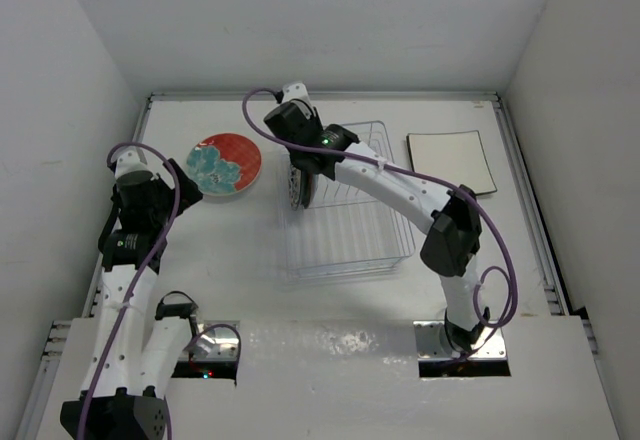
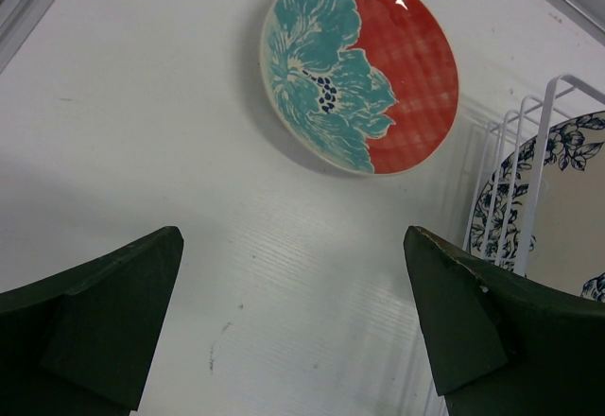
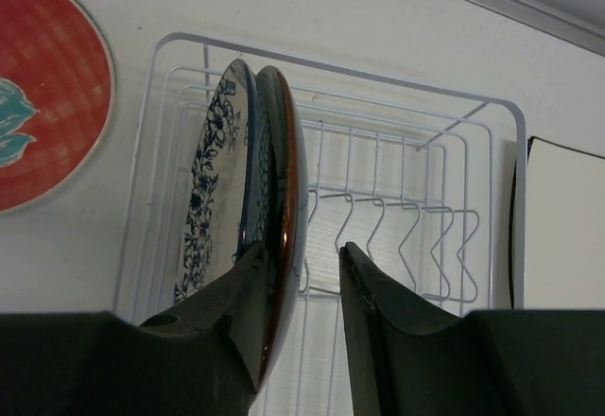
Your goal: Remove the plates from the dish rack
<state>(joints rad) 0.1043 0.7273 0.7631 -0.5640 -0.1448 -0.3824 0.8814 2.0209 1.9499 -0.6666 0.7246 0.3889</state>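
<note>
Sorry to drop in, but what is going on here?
The robot is unloading a dish rack. The right gripper reaches into the rack, its jaws open around a dark reddish plate that stands upright beside a floral plate. The left gripper hovers open over the table near a red plate already lying flat. A square plate lies right of the rack.

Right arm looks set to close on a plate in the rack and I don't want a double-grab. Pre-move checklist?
1. Grip pose: right gripper is open and straddles a plate rim, with a gap beside one finger. Ok.
2. Single plate: the dark red-edged plate is between the fingers, but the floral plate stands right beside it and one finger hides their lower edges. Cannot tell.
3. Other arm: left gripper is open, empty and away from the dish rack. Ok.
4. Set-down space: the table is bare in front of the rack. The red plate and square plate lie flat on either side. Ok.
</note>
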